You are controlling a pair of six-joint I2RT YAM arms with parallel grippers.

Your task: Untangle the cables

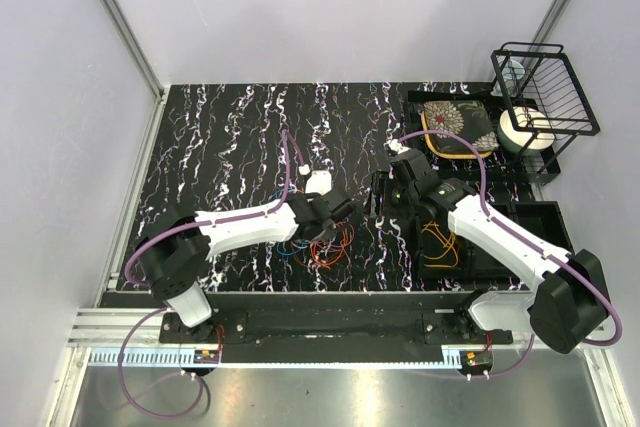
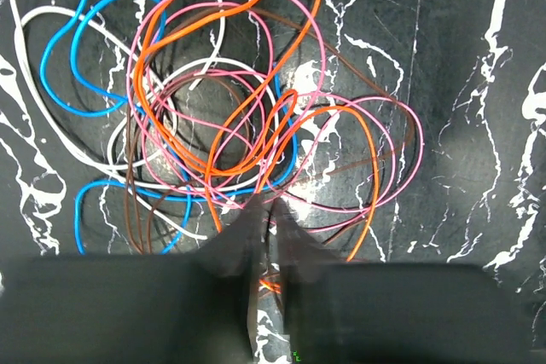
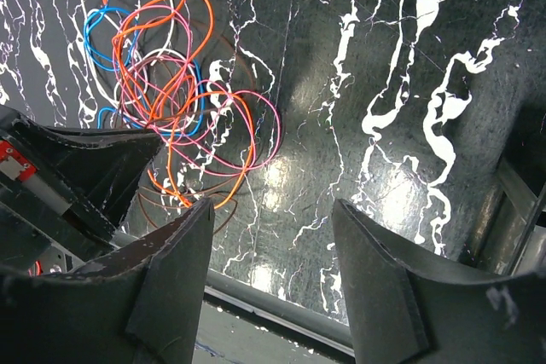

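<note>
A tangle of orange, pink, blue, white and brown cables (image 2: 213, 117) lies on the black marbled table (image 1: 230, 147); it also shows in the top view (image 1: 322, 245) and the right wrist view (image 3: 171, 95). My left gripper (image 2: 267, 207) is at the tangle's near edge, its fingers almost together with thin dark and orange strands between them. In the top view the left gripper (image 1: 335, 215) sits just over the tangle. My right gripper (image 3: 273, 236) is open and empty above bare table, to the right of the tangle. In the top view the right gripper (image 1: 398, 169) is by the tray's left edge.
A black tray (image 1: 535, 219) at the right holds an orange cable (image 1: 438, 243). Behind it are a floral pad (image 1: 455, 127), a white roll (image 1: 525, 130) and a black wire rack (image 1: 548, 82). A small white piece is mounted on the left gripper.
</note>
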